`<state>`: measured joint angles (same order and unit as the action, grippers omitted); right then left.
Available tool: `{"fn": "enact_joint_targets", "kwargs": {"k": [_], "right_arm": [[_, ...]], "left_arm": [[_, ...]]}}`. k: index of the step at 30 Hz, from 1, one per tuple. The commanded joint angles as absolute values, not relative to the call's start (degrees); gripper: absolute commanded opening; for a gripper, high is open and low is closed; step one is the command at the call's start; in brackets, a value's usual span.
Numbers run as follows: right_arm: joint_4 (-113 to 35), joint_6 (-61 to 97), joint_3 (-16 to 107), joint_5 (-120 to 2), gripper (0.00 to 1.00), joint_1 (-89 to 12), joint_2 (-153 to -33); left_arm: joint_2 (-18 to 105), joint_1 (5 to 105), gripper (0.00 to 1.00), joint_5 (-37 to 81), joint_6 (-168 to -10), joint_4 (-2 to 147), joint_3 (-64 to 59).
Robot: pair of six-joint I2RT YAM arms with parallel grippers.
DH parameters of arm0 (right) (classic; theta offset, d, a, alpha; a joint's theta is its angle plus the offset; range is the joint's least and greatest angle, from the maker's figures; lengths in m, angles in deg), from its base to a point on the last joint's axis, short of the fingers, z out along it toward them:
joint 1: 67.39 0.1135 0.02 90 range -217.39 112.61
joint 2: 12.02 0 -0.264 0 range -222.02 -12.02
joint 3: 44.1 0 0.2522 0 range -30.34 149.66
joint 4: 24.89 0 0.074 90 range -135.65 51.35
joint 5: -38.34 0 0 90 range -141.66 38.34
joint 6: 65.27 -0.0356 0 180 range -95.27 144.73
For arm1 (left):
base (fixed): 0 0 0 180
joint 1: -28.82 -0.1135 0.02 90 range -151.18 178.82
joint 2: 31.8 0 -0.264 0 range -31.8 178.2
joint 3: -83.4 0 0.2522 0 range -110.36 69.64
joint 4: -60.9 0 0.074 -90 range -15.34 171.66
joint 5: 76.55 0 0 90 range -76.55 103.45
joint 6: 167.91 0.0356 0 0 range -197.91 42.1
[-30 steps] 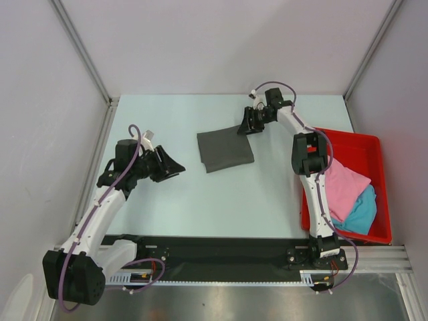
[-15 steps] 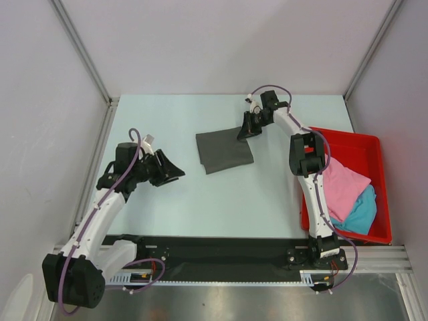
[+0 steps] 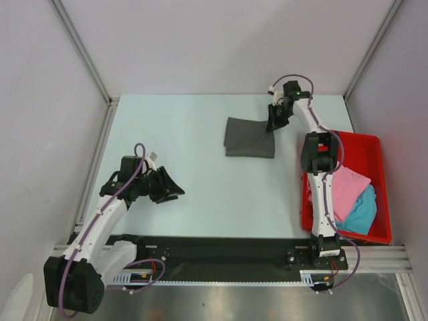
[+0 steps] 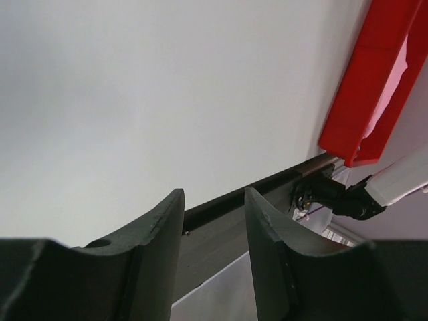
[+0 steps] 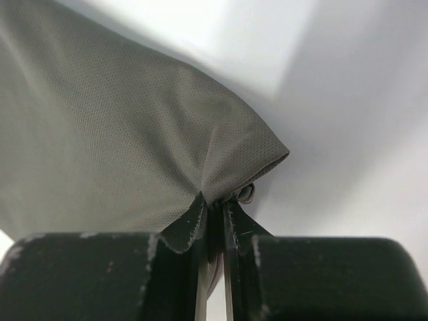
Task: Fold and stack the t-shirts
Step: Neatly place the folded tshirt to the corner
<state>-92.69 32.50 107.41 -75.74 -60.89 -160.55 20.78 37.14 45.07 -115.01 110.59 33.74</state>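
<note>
Arm stretched past the red tray [image 3: 374, 144], the right jaws pinch the charcoal t-shirt [image 3: 249, 138] by its corner; the left jaws, far left of the tray, stand parted.

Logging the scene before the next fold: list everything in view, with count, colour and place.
table: 1, pale, under everything
red tray: 1, red, right side of the table
grey t-shirt: 1, dark charcoal, folded, far centre of the table
pink t-shirt: 1, pink, crumpled in the red tray
turquoise t-shirt: 1, turquoise-blue, in the red tray, near side
left gripper: 1, black, open, empty, near left
right gripper: 1, black, shut on the grey t-shirt's corner
</note>
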Motion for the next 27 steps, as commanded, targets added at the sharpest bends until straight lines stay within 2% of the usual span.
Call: {"fn": "enact_joint_targets", "kwargs": {"k": [1, 6, 16, 27], "right_arm": [[-95.61, 42.82, 111.69, -69.86, 0.0, -64.66, -156.16], [-91.22, 48.36, 113.01, -65.91, 0.0, -66.95, -156.69], [-74.36, 54.17, 113.89, -62.48, 0.0, -70.99, -159.32], [-68.02, 57.86, 114.86, -65.72, 0.0, -76.27, -160.91]], "left_arm": [[22.34, 38.22, 0.47, 44.65, -112.62, 111.49, 34.66], [25.59, 39.36, 0.47, 45.09, -112.36, 109.74, 35.72], [34.64, 42.62, 0.47, 44.13, -108.14, 111.49, 27.63], [42.55, 42.53, 0.47, 45.53, -108.58, 112.28, 22.62]]}}
